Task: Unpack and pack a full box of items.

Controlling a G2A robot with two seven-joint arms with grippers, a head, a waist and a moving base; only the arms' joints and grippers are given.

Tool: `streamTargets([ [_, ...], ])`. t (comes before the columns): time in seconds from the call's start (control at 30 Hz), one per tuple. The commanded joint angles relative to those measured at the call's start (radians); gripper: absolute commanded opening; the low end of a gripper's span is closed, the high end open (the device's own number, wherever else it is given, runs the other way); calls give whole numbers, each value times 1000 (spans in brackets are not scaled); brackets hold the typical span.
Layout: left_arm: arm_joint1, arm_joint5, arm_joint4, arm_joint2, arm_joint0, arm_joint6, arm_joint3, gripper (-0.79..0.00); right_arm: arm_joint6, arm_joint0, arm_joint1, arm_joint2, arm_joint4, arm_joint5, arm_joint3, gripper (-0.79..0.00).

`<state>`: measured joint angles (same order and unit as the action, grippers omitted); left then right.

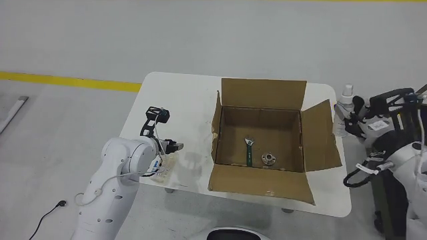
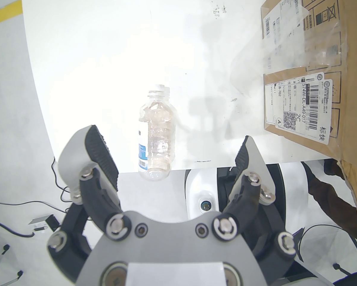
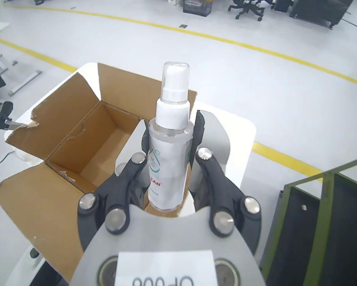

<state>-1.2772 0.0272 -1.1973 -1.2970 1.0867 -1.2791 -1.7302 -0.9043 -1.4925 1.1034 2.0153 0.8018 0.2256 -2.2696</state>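
Observation:
An open cardboard box stands on the white table. Inside it lie a green wrench and a small round metal part. My left gripper hangs open over the table's front-left corner. A clear water bottle lies on the table edge below, in line with the gap between the jaws and untouched. My right gripper is shut on a white spray bottle, held upright beyond the box's right flap, outside the box.
A taped side of the box with shipping labels stands close to the left gripper. Bare table lies between the bottle and the box. A dark, green-framed cart stands off the table's right side.

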Motion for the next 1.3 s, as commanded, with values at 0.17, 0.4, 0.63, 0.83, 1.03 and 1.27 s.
streamTargets([
  [0.17, 0, 0, 0, 0, 0, 0, 0, 0, -41, -83, -3, 135, -23, -39, 113, -785],
  [0.4, 0, 0, 0, 0, 0, 0, 0, 0, -135, -72, -12, 36, 60, -98, 272, -785],
  [0.63, 0, 0, 0, 0, 0, 0, 0, 0, -192, -14, -14, -158, 197, -170, 427, -785],
  [0.83, 0, 0, 0, 0, 0, 0, 0, 0, -228, 23, -13, -254, 243, -189, 515, -785],
  [1.03, 0, 0, 0, 0, 0, 0, 0, 0, -228, 43, -14, -295, 269, -189, 570, -785],
  [1.27, 0, 0, 0, 0, 0, 0, 0, 0, -216, 82, -13, -341, 283, -189, 634, -717],
])
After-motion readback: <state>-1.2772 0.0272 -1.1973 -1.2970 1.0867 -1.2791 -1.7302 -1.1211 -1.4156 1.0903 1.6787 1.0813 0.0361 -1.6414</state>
